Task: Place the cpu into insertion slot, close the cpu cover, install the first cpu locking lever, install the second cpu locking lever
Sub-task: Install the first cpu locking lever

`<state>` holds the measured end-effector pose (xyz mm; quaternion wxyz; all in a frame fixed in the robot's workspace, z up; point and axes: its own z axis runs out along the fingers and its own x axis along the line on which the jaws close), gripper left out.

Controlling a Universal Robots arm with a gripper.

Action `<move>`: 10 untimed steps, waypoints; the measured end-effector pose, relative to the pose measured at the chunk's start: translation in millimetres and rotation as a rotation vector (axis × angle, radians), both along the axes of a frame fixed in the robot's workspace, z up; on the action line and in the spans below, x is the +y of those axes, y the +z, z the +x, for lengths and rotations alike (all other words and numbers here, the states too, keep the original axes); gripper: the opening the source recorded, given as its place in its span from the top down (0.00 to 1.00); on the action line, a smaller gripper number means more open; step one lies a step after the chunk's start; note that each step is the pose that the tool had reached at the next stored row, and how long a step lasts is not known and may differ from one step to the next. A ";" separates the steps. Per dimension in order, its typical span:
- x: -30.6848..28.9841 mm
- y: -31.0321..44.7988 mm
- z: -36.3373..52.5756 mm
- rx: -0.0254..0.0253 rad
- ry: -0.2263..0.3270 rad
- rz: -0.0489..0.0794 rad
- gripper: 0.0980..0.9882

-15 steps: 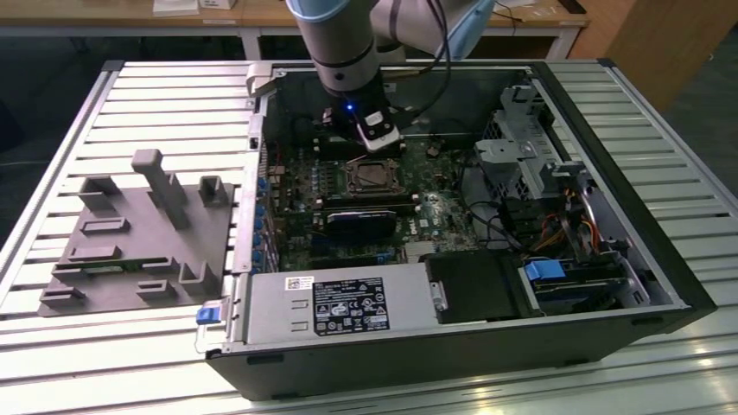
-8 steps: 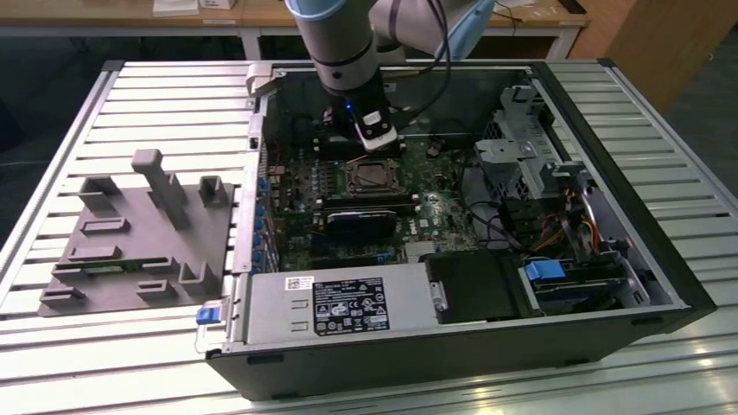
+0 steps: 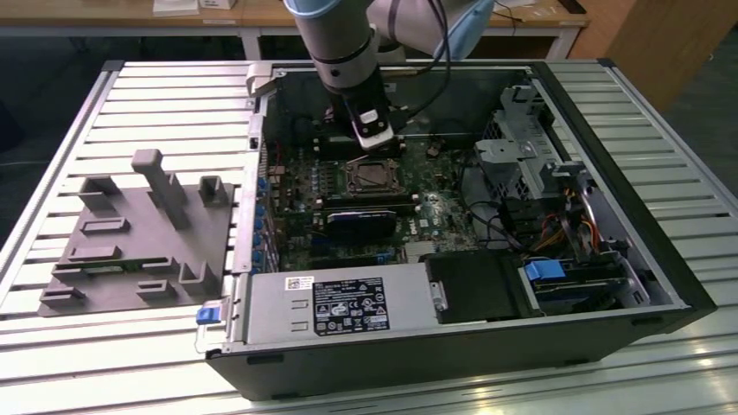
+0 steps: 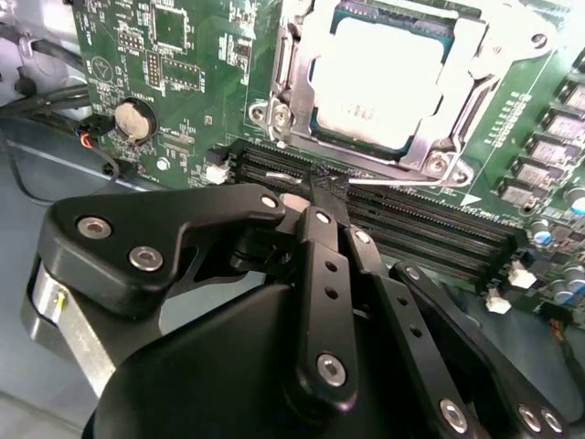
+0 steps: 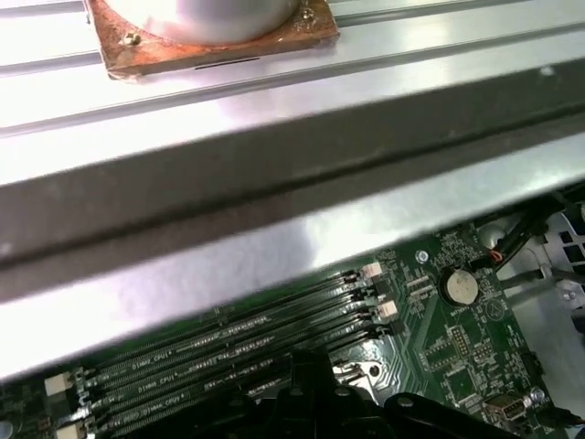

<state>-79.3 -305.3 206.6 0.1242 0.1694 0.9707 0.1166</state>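
Already done: cpu (image 4: 375, 82) seated in insertion slot (image 3: 372, 176), cpu cover (image 4: 464, 87) down. Gripper (image 4: 322, 187) jaws pinched together, apparently on thin locking lever (image 4: 402, 182) at slot's far side. Lever latching seemingly left.

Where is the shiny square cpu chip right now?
In the second wrist view the cpu sits in the insertion slot under the cpu cover, beside the long black memory slots.

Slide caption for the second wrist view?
Shut hand at a thin locking lever; cpu seated under the closed cpu cover.
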 end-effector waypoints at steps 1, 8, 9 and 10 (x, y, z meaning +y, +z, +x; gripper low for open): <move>0.9 -0.1 0.0 -0.0003 -0.003 -0.001 1.00; 3.5 -1.6 0.0 -0.0034 -0.040 -0.014 1.00; 4.0 -1.6 0.0 -0.0036 -0.041 -0.014 1.00; 4.1 -1.6 0.0 -0.0037 -0.041 -0.014 1.00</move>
